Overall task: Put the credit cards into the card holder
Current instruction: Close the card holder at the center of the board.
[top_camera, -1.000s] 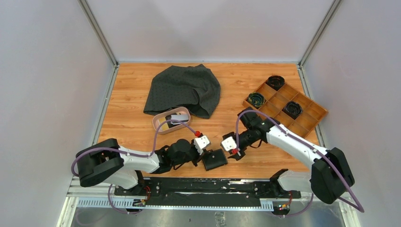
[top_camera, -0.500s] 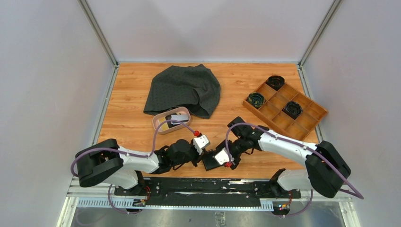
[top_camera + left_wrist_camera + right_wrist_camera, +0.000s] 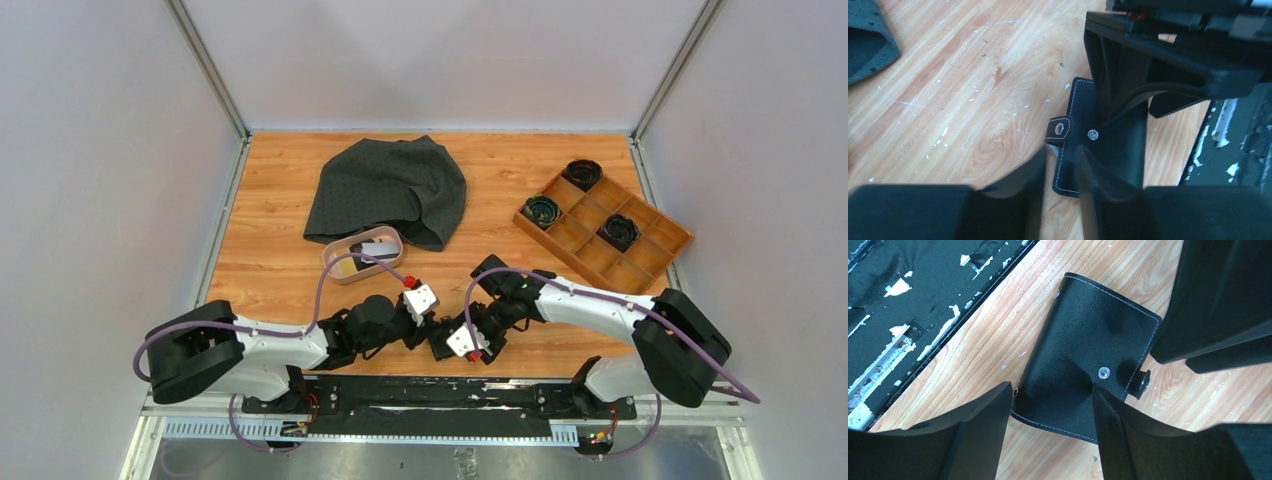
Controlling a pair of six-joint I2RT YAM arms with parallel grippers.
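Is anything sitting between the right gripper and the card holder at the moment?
Nothing visible does. The right gripper hangs open right over the closed card holder, its jaws spread above the black cover. The left gripper sits at the snap-tab edge, beside that path, not in it.

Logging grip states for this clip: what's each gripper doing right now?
Left gripper: slightly open, nothing between its fingers.
Right gripper: wide open astride the card holder, no grip visible.

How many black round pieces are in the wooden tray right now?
3 black round pieces, all in the wooden tray: one at its far corner, one at its left corner, one mid-tray toward the right. None seems hidden.
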